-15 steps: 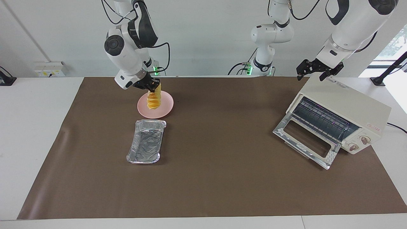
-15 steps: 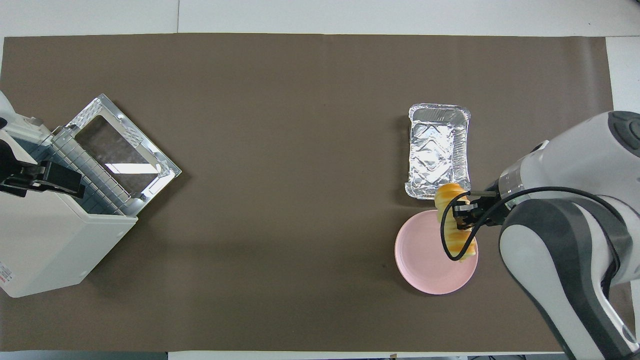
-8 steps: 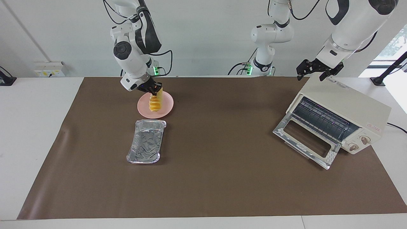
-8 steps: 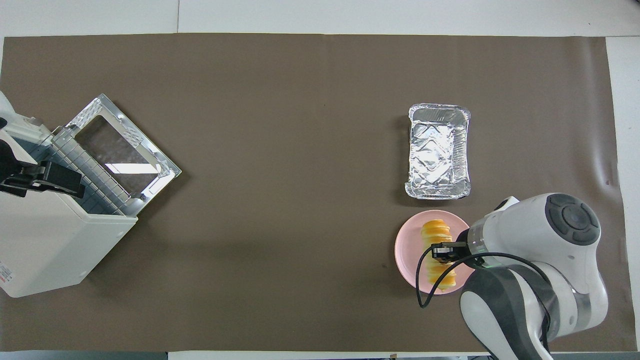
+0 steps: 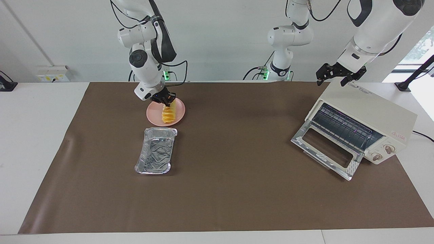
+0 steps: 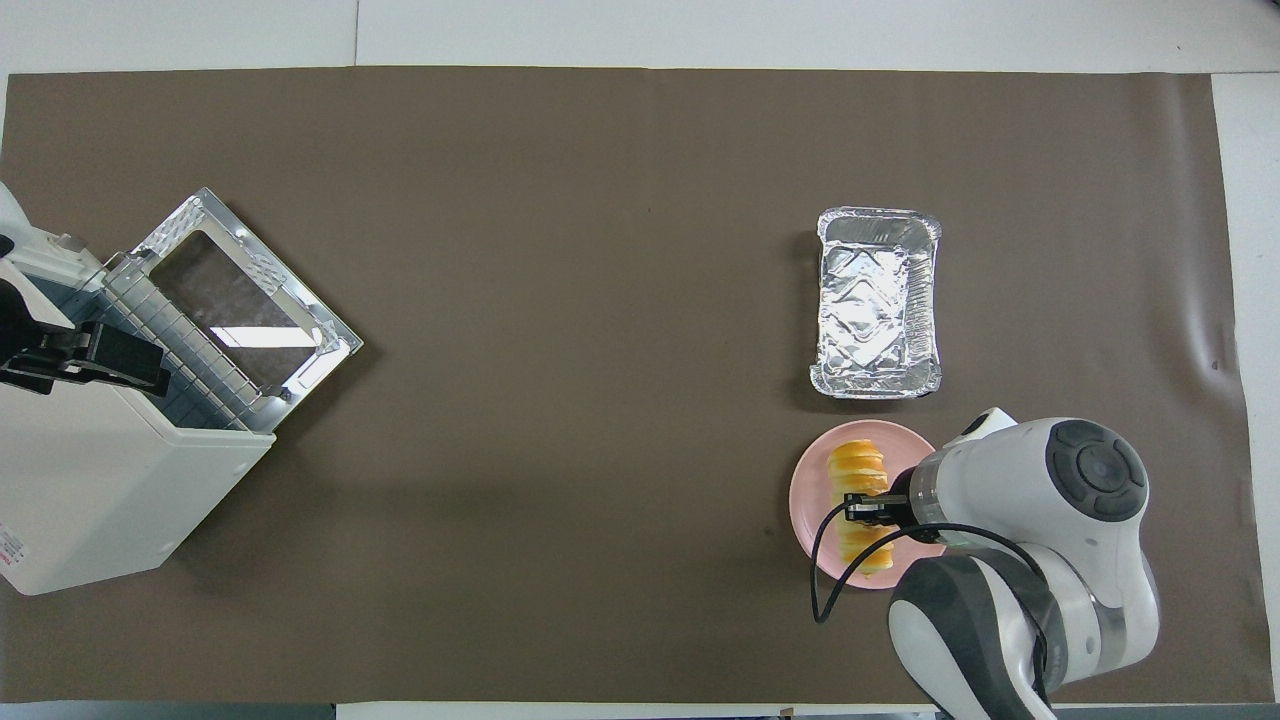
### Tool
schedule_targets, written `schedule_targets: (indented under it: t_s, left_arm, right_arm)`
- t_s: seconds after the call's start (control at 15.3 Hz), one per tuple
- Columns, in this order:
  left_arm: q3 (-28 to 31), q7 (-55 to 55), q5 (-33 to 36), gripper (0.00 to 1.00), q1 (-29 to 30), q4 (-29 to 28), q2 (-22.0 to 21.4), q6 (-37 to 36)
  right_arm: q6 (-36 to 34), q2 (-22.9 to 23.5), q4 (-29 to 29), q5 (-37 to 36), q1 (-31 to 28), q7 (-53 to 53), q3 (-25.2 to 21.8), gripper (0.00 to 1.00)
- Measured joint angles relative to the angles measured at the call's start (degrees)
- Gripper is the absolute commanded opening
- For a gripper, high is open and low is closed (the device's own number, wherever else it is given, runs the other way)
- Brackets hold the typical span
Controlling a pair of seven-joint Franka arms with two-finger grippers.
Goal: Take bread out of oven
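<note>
The golden ridged bread [image 5: 168, 113] lies along the pink plate [image 5: 152, 117], nearer to the robots than the foil tray. My right gripper [image 5: 165, 99] is low over the plate, shut on the bread at its middle; in the overhead view the gripper [image 6: 868, 508] covers part of the bread [image 6: 858, 465] on the plate [image 6: 812, 495]. The cream-white oven [image 5: 373, 108] stands at the left arm's end, its glass door [image 5: 325, 149] dropped open and its wire rack [image 5: 342, 128] bare. My left gripper [image 5: 339, 76] waits open above the oven's top [image 6: 100, 480].
A silver foil tray [image 5: 156, 155] sits empty on the brown mat [image 5: 237, 169], beside the plate and farther from the robots; it also shows in the overhead view [image 6: 878, 302]. The oven's open door juts out onto the mat [image 6: 240, 300].
My right gripper has carried the bread down from being held level above the plate and laid it along the plate, drawing toward the robots. The left arm has not moved.
</note>
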Motion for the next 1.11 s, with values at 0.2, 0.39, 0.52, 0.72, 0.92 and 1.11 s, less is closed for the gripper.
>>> schedule_targets:
  t_s: [0.2, 0.39, 0.52, 0.72, 0.92, 1.11]
  left_arm:
    - [0.0, 0.0, 0.0, 1.00, 0.0, 0.0, 0.0, 0.0]
    - [0.0, 0.0, 0.0, 1.00, 0.0, 0.0, 0.0, 0.0]
    - [0.0, 0.0, 0.0, 1.00, 0.0, 0.0, 0.0, 0.0]
    - [0.0, 0.0, 0.0, 1.00, 0.0, 0.0, 0.0, 0.0]
    - [0.0, 0.0, 0.0, 1.00, 0.0, 0.0, 0.0, 0.0]
    - [0.0, 0.0, 0.0, 1.00, 0.0, 0.0, 0.0, 0.0]
  right_arm:
    - [0.3, 0.1, -0.1, 0.0, 0.1, 0.0, 0.0, 1.00]
    - [-3.9, 0.0, 4.3, 0.0, -0.8, 0.1, -0.1, 1.00]
    - [-11.1, -0.2, 11.1, -1.2, -3.3, 0.1, -0.3, 1.00]
    - [-19.7, -0.9, 22.1, -5.9, -7.3, -0.1, -0.6, 1.00]
    - [-25.9, -0.4, 31.5, -7.2, -9.8, -0.4, -0.6, 1.00]
    - [-32.3, 2.7, 41.1, -7.4, -12.1, -3.8, -0.7, 1.00]
